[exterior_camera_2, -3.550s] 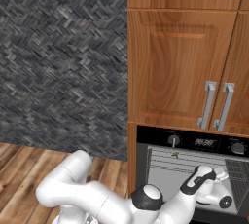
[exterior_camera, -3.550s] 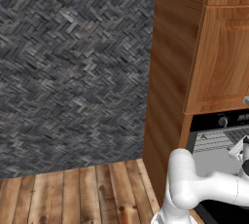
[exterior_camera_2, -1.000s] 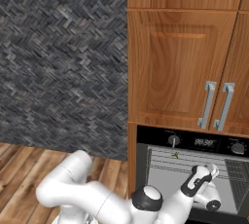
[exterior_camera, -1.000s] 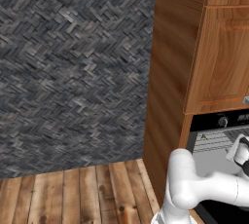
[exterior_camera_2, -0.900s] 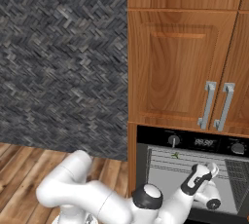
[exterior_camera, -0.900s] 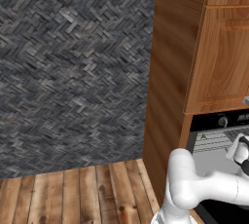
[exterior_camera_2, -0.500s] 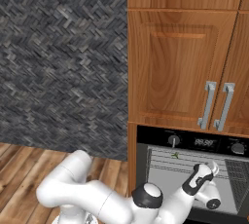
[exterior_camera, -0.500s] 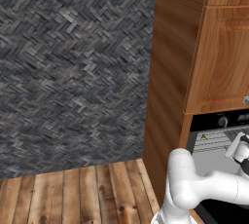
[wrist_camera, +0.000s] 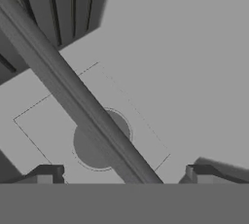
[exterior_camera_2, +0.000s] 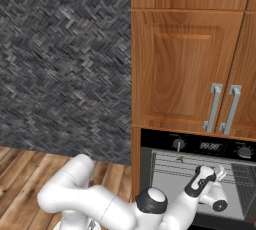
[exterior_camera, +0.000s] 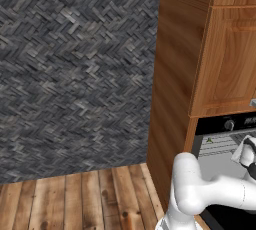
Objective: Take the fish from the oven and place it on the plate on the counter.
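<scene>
The black oven [exterior_camera_2: 197, 146] stands open under the wooden cabinets, its grey inside and silver wire racks [exterior_camera_2: 170, 170] showing; it also appears as the oven [exterior_camera: 225, 124] at the right edge. A tiny greenish thing, probably the fish [exterior_camera_2: 180, 159], lies on the upper rack, left of my hand; from the other side the fish [exterior_camera: 209, 140] is a small green speck. My gripper [exterior_camera_2: 219, 174] reaches into the cavity at rack height. In the hand view my gripper [wrist_camera: 124, 177] is open, nothing between the fingertips [wrist_camera: 46, 174]; a rack bar [wrist_camera: 78, 101] crosses diagonally in front. Plate and counter are out of view.
Wooden cabinet doors with metal handles [exterior_camera_2: 222, 109] rise above the oven. A wooden side panel [exterior_camera: 175, 99] borders the oven on the left. A grey herringbone wall [exterior_camera: 75, 74] and a plank floor [exterior_camera: 90, 199] lie to the left. A round fan disc [wrist_camera: 99, 142] marks the oven's back wall.
My hand has crept slightly upward and deeper into the oven over the last seconds; the gripper stays open and nothing else has moved.
</scene>
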### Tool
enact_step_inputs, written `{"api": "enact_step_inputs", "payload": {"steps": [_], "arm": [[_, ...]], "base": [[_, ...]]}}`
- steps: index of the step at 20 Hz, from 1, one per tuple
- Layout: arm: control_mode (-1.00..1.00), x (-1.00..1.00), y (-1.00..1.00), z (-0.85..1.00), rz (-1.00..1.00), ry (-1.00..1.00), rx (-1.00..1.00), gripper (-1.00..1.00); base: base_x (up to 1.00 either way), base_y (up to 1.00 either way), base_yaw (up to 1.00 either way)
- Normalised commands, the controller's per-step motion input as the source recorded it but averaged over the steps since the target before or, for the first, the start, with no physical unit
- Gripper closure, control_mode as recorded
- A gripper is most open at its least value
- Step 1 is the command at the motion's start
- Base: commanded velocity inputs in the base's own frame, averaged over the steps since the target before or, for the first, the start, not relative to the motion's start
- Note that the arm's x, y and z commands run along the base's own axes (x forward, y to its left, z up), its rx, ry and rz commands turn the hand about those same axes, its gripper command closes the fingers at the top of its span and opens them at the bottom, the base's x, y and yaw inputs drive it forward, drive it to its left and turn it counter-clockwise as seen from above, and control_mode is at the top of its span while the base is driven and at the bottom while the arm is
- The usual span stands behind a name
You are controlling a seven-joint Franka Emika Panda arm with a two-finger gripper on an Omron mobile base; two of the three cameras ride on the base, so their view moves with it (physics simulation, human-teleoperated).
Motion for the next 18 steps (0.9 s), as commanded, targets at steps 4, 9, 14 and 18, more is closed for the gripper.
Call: {"api": "enact_step_inputs", "payload": {"steps": [4,9,14,18], "arm": [[-1.00,0.00,0.00,-0.25,0.00,0.00,0.05,1.00],[-1.00,0.00,0.00,-0.16,0.00,0.00,0.03,1.00],[-1.00,0.00,0.00,-0.12,0.00,0.00,0.04,1.00],[-1.00,0.00,0.00,-0.13,0.00,0.03,0.00,1.00]], "base": [[0.00,0.00,0.00],[0.00,0.00,0.00],[0.00,0.00,0.00],[0.00,0.00,0.00]]}}
